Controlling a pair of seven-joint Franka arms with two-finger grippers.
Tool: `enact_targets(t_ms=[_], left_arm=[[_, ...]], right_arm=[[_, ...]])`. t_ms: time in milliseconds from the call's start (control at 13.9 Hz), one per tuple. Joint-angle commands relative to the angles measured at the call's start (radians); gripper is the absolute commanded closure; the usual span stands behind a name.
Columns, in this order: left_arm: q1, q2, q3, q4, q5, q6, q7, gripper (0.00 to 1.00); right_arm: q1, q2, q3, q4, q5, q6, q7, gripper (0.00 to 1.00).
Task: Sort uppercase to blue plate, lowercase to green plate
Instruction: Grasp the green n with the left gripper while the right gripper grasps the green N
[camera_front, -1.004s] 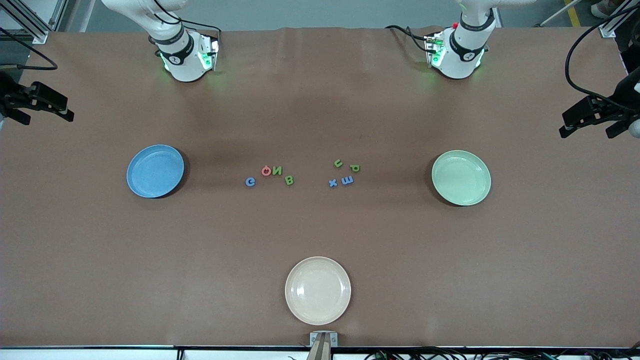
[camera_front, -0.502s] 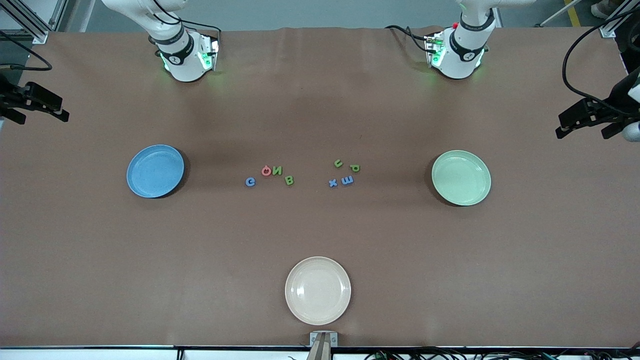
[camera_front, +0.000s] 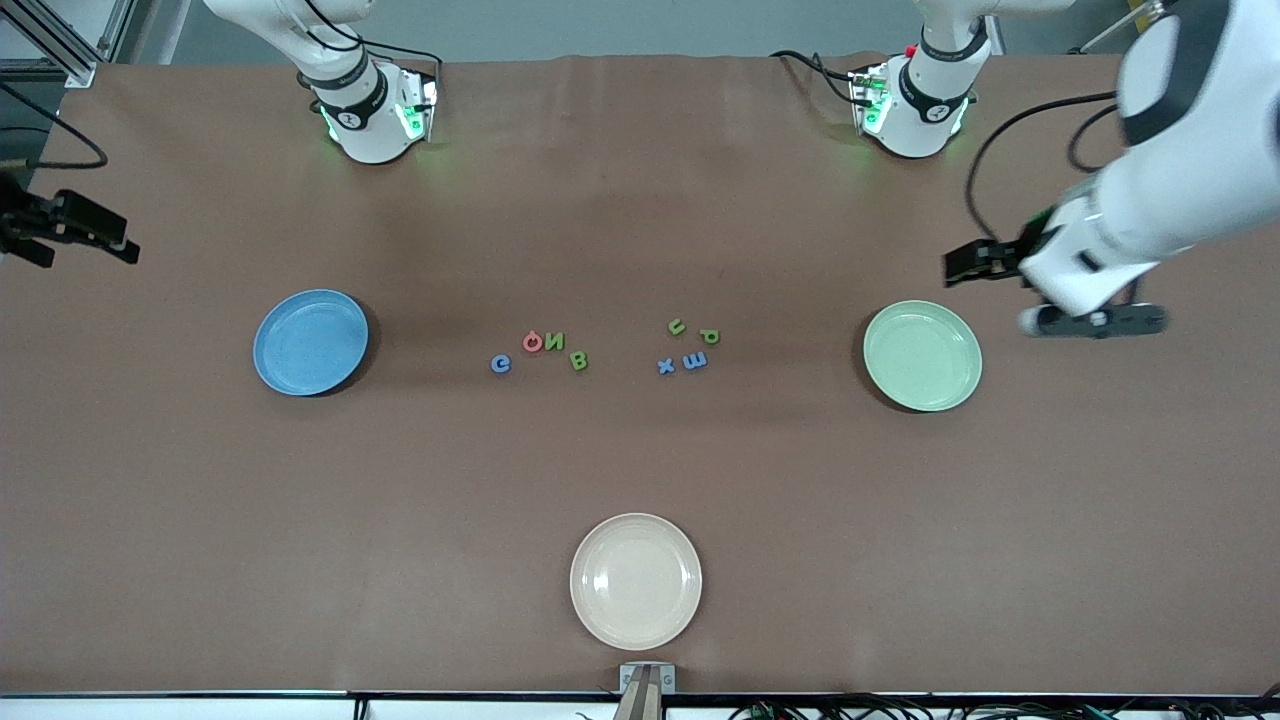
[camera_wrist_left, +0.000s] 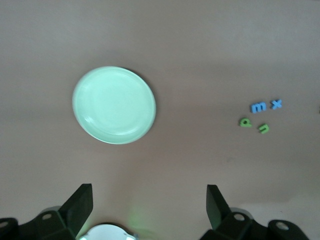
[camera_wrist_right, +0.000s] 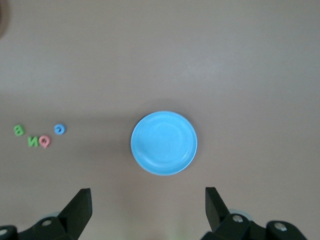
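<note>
From my seat, the left gripper (camera_front: 1050, 290) is up in the air at the right side of the front view, over bare surface (camera_front: 640, 470) just off the green plate (camera_front: 922, 356); its jaws are spread wide with nothing between them, and the left wrist view shows both fingers (camera_wrist_left: 77, 210) far apart above that plate. The right gripper (camera_front: 70, 228) hangs at the far left edge of the frame, up and left of the blue plate (camera_front: 310, 342), jaws likewise wide and empty. Both plates have nothing in them. All the letters sit on the surface mid-frame: the uppercase (camera_front: 540, 350) bunch of blue C (camera_front: 500, 364), red Q (camera_front: 533, 342), green N (camera_front: 553, 341) and green B (camera_front: 578, 361) left of centre, and the lowercase (camera_front: 688, 345) bunch of green u-like letter (camera_front: 676, 326), green p (camera_front: 709, 336), blue x (camera_front: 666, 366) and blue m (camera_front: 695, 360) right of centre. A cream plate (camera_front: 635, 581) sits bottom centre, well apart from everything.
</note>
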Motion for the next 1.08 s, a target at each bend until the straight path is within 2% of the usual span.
enact_targets(t_ms=[0, 287, 502, 717, 1004], left_arm=[[-0.014, 0.051, -0.070, -0.007, -0.011, 0.053, -0.120, 0.00], [-0.158, 0.145, -0.087, -0.056, 0.001, 0.254, -0.324, 0.00], [-0.240, 0.195, -0.087, -0.135, 0.021, 0.424, -0.357, 0.00], [-0.298, 0.243, -0.086, -0.211, 0.032, 0.542, -0.414, 0.00], [-0.341, 0.330, -0.087, -0.226, 0.130, 0.621, -0.446, 0.01]], right_arm=[[-0.050, 0.053, 0.010, 0.019, 0.003, 0.038, -0.009, 0.00], [-0.047, 0.177, 0.010, 0.028, 0.000, 0.038, -0.011, 0.00], [-0.015, 0.176, 0.016, 0.010, 0.017, 0.029, 0.029, 0.00], [0.065, 0.147, 0.016, -0.026, 0.034, 0.031, 0.287, 0.00], [0.207, 0.143, 0.016, -0.036, 0.034, 0.031, 0.654, 0.00]])
